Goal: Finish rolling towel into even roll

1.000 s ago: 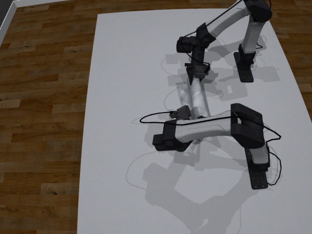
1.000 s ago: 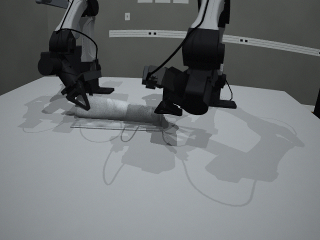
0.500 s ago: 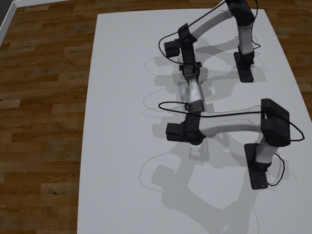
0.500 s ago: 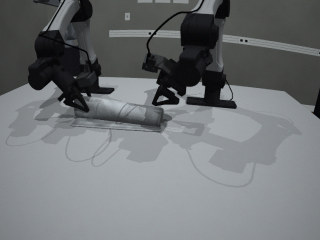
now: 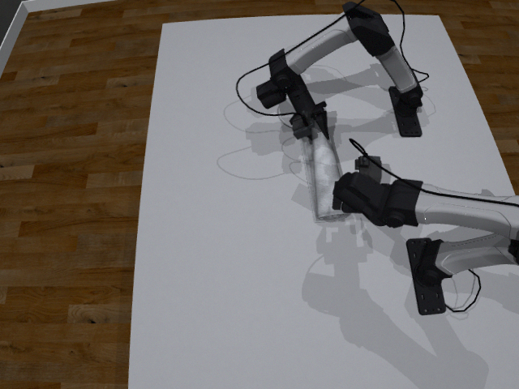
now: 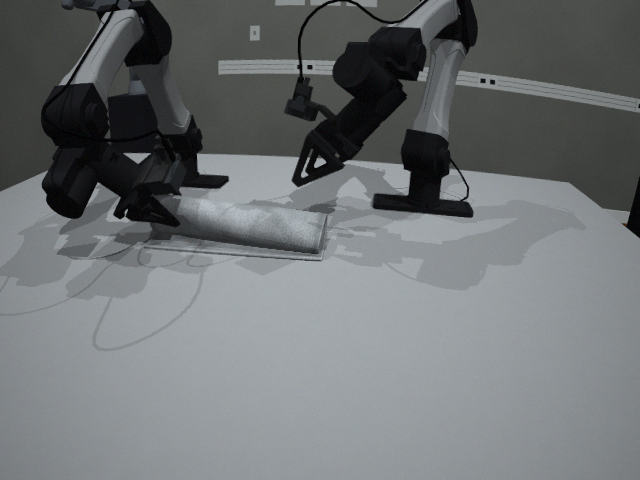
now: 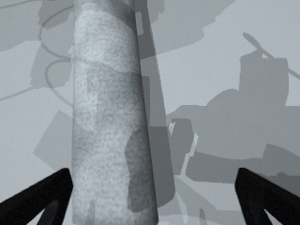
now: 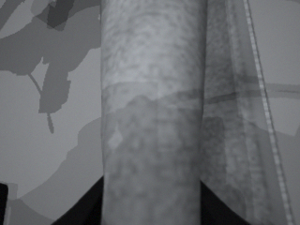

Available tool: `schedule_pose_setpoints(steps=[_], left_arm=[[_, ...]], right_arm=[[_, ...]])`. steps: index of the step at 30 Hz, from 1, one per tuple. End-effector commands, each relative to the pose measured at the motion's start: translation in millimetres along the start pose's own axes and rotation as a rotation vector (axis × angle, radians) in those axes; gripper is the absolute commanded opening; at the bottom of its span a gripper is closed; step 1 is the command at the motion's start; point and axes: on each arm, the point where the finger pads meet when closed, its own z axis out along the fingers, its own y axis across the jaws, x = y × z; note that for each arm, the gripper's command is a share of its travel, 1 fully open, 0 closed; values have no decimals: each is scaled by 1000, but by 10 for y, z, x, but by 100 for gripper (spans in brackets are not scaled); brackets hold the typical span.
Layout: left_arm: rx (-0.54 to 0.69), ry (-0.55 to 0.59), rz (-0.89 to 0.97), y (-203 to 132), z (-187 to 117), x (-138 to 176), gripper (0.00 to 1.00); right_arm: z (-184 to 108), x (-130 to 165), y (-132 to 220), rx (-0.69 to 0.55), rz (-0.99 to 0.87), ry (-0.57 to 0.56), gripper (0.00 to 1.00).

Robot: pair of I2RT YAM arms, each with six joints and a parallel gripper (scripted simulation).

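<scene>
Top view: the towel is mostly a roll point(image 5: 327, 184) point(image 6: 258, 222) point(image 7: 110, 108) point(image 8: 152, 94) on the table point(image 5: 209, 267) point(image 6: 310, 361) point(image 7: 211, 80) point(image 8: 37, 155), with a narrow flat strip point(image 5: 310, 180) point(image 6: 232, 250) point(image 8: 234, 141) along one side. The strip looks wider by the right gripper point(image 5: 319, 138) point(image 6: 168, 217) point(image 8: 152, 180), so I'd guess the roll's slightly skewed. The left arm point(image 5: 461, 211) reaches over the other end; its fingers are hidden here.

Exterior: the left gripper point(image 6: 319, 174) point(image 7: 153, 176) is up off the towel, and the right one is down at its end. Most of the strip lies flat in front of the roll.

Left wrist: fingers spread wide, roll below, nothing pinched. Can't make out the strip from here.

Right wrist: fingers snug on both sides of the roll, so I'd call that clamped.

IMO this is the finishing stage, rolling nearly done. Next I'd check that the roll's straight, nudge it if needed, then open the right gripper and lift straight up so it doesn't drag a layer loose, with the left backing well off.
</scene>
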Motion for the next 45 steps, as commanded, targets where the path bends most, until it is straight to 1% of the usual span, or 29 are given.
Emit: schedule_pose_setpoints(steps=[1, 4, 6, 14, 18, 22, 32, 39, 45], left_arm=[[-205, 28, 35, 210, 66, 24, 96], [-250, 28, 72, 190, 75, 3, 97], [-259, 28, 80, 186, 76, -2, 98], [-240, 22, 102, 383, 20, -61, 98], [-240, 21, 103, 389, 23, -59, 98], [-240, 21, 102, 366, 124, 27, 98], [-242, 22, 100, 273, 541, 377, 98], [-242, 22, 100, 295, 605, 400, 98], [-242, 22, 100, 295, 605, 400, 72]], right_arm=[[-16, 21, 136, -104, 73, 2, 38], [-16, 21, 136, -104, 73, 2, 38], [-16, 21, 136, -104, 73, 2, 38], [57, 75, 75, -104, 73, 2, 38], [59, 77, 73, -104, 73, 2, 38], [59, 77, 73, -104, 73, 2, 38], [59, 77, 73, -104, 73, 2, 38], [59, 77, 73, -104, 73, 2, 38], [59, 77, 73, -104, 73, 2, 38]])
